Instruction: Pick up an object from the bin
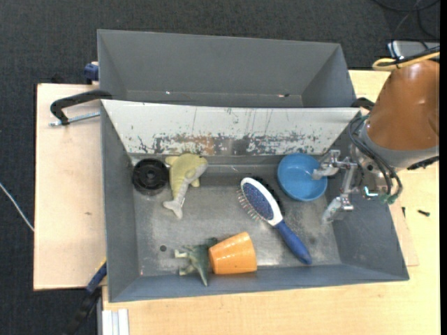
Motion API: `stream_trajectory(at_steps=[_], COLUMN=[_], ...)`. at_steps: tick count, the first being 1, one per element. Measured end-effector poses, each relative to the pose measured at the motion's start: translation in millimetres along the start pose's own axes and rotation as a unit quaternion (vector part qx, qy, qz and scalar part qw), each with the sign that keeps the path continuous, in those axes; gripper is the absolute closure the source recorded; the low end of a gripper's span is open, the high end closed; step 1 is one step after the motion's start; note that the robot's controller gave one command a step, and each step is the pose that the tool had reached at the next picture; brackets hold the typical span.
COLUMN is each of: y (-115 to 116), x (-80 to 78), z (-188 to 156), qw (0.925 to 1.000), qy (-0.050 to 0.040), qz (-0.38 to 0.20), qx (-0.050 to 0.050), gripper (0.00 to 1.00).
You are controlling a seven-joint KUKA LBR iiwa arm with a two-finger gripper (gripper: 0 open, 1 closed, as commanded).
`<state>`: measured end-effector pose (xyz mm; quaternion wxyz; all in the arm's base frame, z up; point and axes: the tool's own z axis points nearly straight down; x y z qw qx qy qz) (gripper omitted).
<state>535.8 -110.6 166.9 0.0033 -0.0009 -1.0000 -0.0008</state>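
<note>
Blue bowl (300,179) lay unlifted at the bin's (120,208) far right; our claw (327,192) hung beside it, spread and empty; we judged grasp and lift not yet done.

Orange wrist cover (408,110): cut off at right edge. Blue bowl (299,176): right rim hidden behind end effector (335,185). Green toy (198,260): partly covered by orange cup (232,253), kind unclear. Floor speck (163,248): too small to tell.
</note>
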Motion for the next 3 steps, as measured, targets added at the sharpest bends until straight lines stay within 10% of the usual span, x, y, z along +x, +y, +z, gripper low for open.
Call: stream_trajectory(at_steps=[1, 2, 3], y=[26.5, 26.7, 31.7], x=[2.8, 3.6, 20.8], z=[64.2, 66.2, -39.6], qw=[1.0, 1.0, 0.9999], qy=[-0.0086, -0.0066, -0.0097], qz=[-0.004, -0.005, -0.014], qx=[0.001, 0.001, 0.002], gripper=[0.0, 1.0, 1.0])
